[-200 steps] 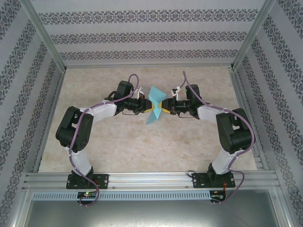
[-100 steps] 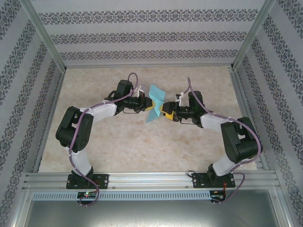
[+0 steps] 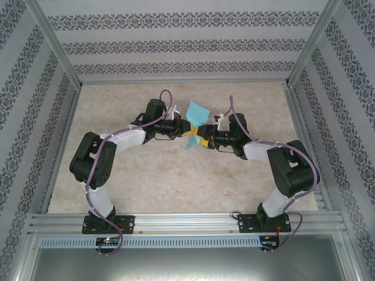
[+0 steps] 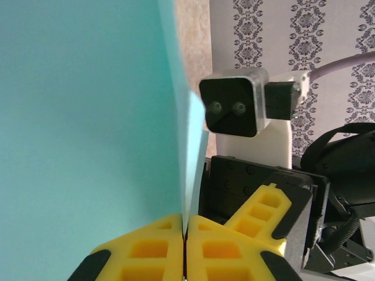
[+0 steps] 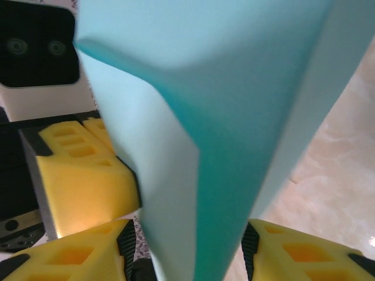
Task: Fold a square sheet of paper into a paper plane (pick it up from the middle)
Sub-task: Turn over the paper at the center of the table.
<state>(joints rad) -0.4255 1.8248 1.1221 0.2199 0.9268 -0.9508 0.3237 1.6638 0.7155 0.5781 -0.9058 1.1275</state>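
The turquoise paper point(image 3: 196, 111) is folded and held up in the air over the middle of the table. My left gripper point(image 3: 188, 130) is shut on its crease; in the left wrist view the paper point(image 4: 88, 117) rises from between the closed yellow jaws of the left gripper point(image 4: 185, 234). My right gripper point(image 3: 202, 136) faces it from the right. In the right wrist view the splayed paper point(image 5: 234, 88) hangs between the jaws of the right gripper point(image 5: 190, 252), which stand wide apart, one on each side of it. The left gripper's yellow fingers point(image 5: 82, 170) show just behind.
The beige marbled table top point(image 3: 176, 175) lies under both arms. Patterned walls point(image 3: 176, 47) and an aluminium frame point(image 3: 181, 221) enclose it. The two grippers are almost touching, and the right wrist's camera block point(image 4: 234, 108) sits close in front of the left one.
The right gripper pulled back to the right off the paper, then came back in around it. The left gripper kept its hold, and the paper's upper flap shifted slightly.
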